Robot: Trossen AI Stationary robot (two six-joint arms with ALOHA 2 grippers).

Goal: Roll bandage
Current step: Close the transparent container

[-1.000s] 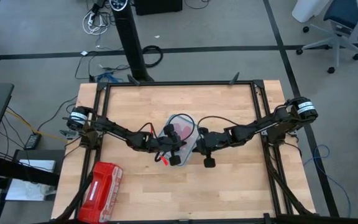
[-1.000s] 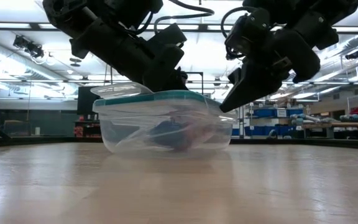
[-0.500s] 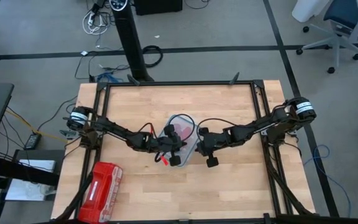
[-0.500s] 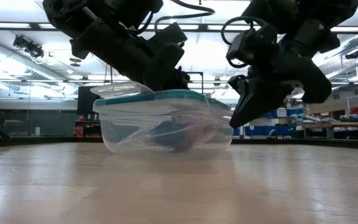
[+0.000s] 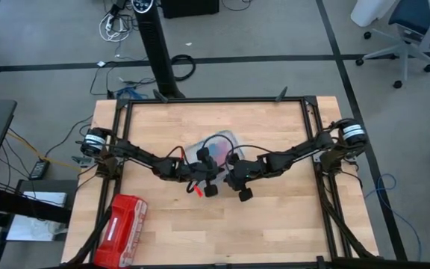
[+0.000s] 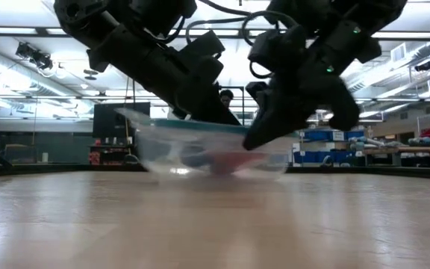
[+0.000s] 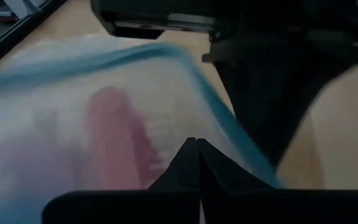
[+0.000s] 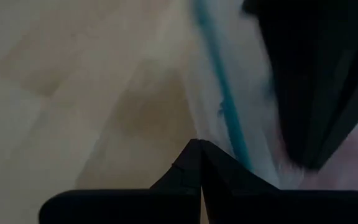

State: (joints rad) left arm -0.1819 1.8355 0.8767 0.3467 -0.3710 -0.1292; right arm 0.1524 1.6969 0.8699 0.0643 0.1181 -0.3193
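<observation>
A clear plastic container with a teal rim [image 5: 219, 142] stands at the table's middle and sits flat in the low view [image 6: 200, 149]. Red-pink rolls [image 5: 204, 155] show inside it. A dim blue smear [image 6: 192, 158] shows through its wall; I cannot make out the bandage for sure. My left gripper [image 7: 194, 142] is shut at the container's near left side [image 5: 204, 178]. My right gripper [image 8: 197, 143] is shut at its near right side [image 5: 236, 179]. My left gripper's shut fingertips stand over the container's wall beside the teal rim [image 7: 222, 112]; whether they touch it I cannot tell. My right gripper comes slanting down from the table's right, its shut fingers against the container's right rim [image 6: 248, 134]. The container is flat on the table, neither side [image 6: 129, 116] raised.
A red zip pouch with white markings [image 5: 122, 228] lies at the table's near left corner. A black frame [image 5: 215, 101] runs round the table top. Bare wood lies near and far of the container.
My right gripper has gone toward the table's left edge, into the container's right side. The container has slid a little toward the far left and has turned, staying flat on the table.
</observation>
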